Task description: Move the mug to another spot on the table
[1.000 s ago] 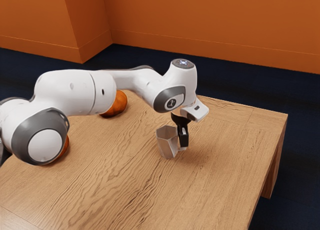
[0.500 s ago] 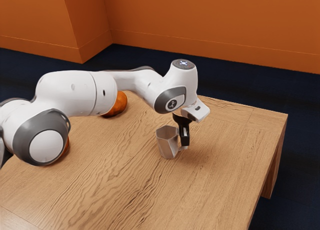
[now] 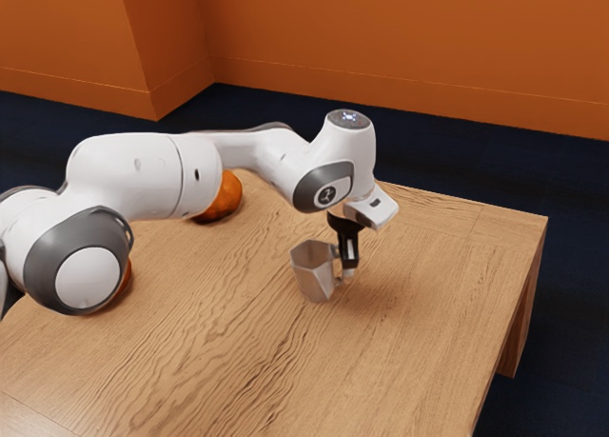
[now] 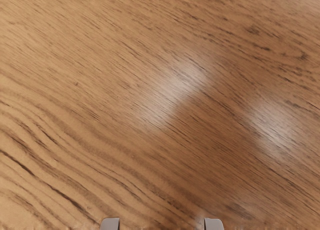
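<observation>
The pincer [image 3: 348, 263] holds the mug [image 3: 312, 269] by its 3 o'clock side. It looks hard, slippery, light, and sits tilted.

We have a glossy white arm [image 3: 143, 175] of rounded links, with grey caps [image 3: 81, 266] at the joints, one cap carrying a small white mark. A blue-lit disc [image 3: 348, 120] tops our wrist. Our gripper [image 3: 347, 268] is black, pale-tipped.

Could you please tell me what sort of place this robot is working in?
Probably a sparse simulated room: plain orange walls, a dark blue floor, and one light wooden table under a grey faceted mug.
</observation>
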You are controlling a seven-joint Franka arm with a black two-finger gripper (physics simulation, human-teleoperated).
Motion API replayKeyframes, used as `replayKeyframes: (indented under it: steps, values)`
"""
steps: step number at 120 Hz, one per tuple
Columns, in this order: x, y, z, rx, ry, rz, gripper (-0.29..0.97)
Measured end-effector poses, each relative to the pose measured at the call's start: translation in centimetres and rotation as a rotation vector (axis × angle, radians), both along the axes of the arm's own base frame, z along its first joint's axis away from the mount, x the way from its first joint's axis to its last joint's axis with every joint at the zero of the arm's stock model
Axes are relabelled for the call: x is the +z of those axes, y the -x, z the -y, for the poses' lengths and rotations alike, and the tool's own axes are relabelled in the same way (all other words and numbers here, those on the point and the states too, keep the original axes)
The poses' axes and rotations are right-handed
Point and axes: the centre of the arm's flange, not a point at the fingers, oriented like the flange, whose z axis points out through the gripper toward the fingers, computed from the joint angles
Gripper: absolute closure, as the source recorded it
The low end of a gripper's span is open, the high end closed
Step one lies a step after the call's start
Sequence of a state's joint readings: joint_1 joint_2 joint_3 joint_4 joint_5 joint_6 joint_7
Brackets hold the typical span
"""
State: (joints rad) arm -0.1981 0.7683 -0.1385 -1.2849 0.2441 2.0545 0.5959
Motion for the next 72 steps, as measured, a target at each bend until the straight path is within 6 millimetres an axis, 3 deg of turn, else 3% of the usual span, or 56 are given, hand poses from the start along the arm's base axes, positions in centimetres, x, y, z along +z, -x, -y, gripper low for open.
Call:
replayKeyframes:
  steps: [39, 72]
  values:
    - [1.7, 0.7, -0.6, 0.049, -0.088, -0.086, 0.66]
    - [3.5, 3.2, 0.0, 0.113, -0.194, -0.195, 0.70]
